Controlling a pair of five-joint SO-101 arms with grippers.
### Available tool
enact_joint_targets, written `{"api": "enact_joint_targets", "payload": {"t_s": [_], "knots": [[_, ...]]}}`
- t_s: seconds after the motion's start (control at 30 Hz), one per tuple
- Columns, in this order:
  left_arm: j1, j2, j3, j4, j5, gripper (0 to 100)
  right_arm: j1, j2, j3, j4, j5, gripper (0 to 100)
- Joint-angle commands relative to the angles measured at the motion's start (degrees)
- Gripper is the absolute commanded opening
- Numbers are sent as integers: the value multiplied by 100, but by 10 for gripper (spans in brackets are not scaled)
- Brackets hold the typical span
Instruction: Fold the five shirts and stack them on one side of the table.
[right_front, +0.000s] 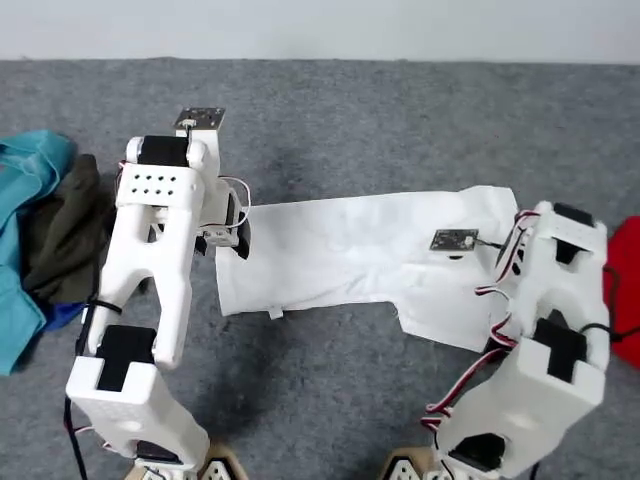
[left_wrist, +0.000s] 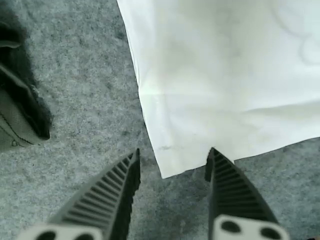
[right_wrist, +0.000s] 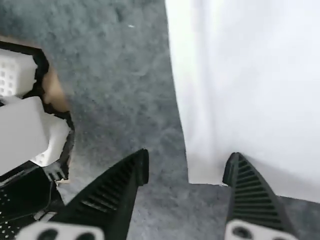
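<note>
Left wrist view: shirt (left_wrist: 220, 75) corner between parted jaws.

No legible text, seemingly

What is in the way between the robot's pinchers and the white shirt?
Nothing that I can see. The left gripper is open, with a corner of the white shirt showing between its fingers. The right gripper is open at another corner. Around them there is the grey table covering, with a dark garment and some robot parts off to the side.
</note>
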Motion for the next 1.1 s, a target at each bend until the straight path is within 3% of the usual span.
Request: {"api": "enact_joint_targets", "payload": {"t_s": [0.0, 0.17, 0.4, 0.77, 0.97, 1.07], "knots": [[35, -290, -13, 167, 53, 203, 145, 101, -9, -92, 132, 256], [35, -290, -13, 167, 53, 203, 163, 479, 9, -110, 308, 243], [35, -299, -13, 167, 53, 203, 136, 611, -9, -567, 316, 1], [44, -281, -13, 167, 53, 203, 127, 558, -26, -822, 299, 9], [44, -281, -13, 167, 53, 203, 136, -75, 0, -295, 299, 15], [44, -281, -13, 167, 53, 203, 136, -541, 9, 312, 308, 107]]}}
